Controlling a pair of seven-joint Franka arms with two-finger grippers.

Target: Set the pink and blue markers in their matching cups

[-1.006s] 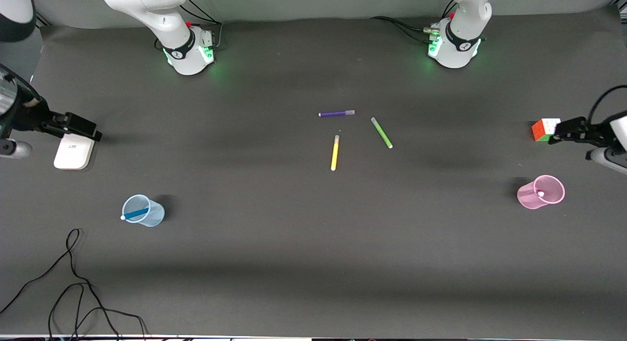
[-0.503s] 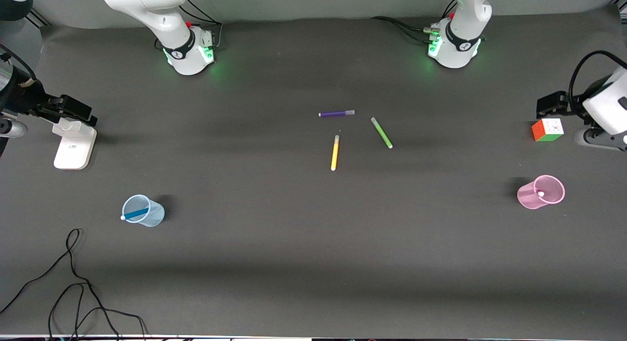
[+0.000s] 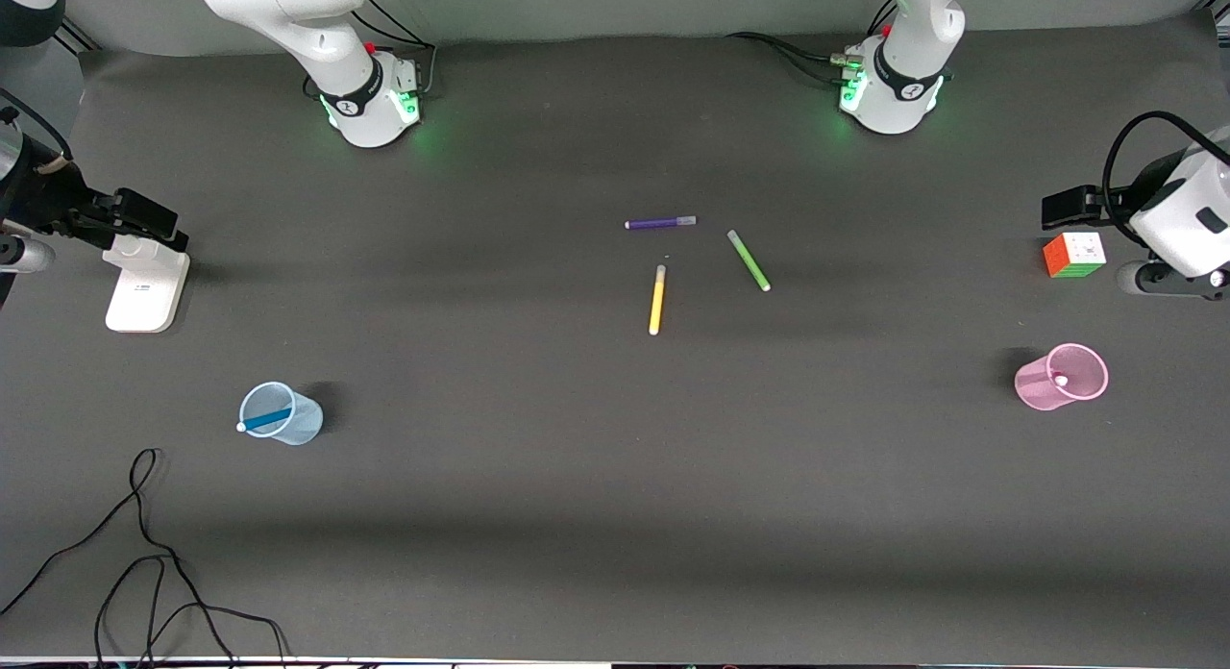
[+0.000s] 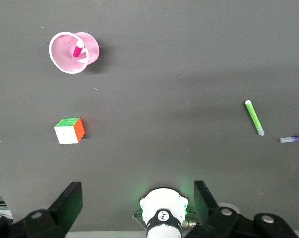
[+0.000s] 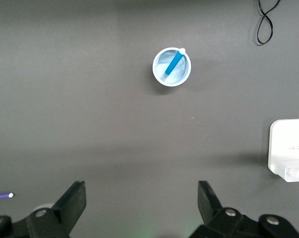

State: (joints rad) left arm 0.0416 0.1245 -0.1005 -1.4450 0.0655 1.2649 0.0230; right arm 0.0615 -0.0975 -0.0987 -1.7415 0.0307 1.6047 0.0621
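The blue marker (image 3: 264, 420) leans inside the pale blue cup (image 3: 281, 413) toward the right arm's end of the table; both show in the right wrist view, marker (image 5: 173, 64) in cup (image 5: 172, 79). The pink marker (image 4: 79, 49) stands in the pink cup (image 4: 89, 49) toward the left arm's end; in the front view only its white end (image 3: 1061, 380) shows in the cup (image 3: 1038, 385). My left gripper (image 3: 1071, 208) (image 4: 138, 191) is open and empty, up over the table beside the cube. My right gripper (image 3: 144, 222) (image 5: 142, 191) is open and empty over the white device.
A colour cube (image 3: 1073, 255) lies near the left gripper. A white device (image 3: 144, 284) lies under the right gripper. Purple (image 3: 660, 223), green (image 3: 749, 260) and yellow (image 3: 657, 300) pens lie mid-table. A black cable (image 3: 144, 554) coils at the near corner by the right arm's end.
Both grippers have drawn back and risen: the left one has moved off the cube toward the bases, the right one has shifted slightly over the white device. Cups and markers have not moved.
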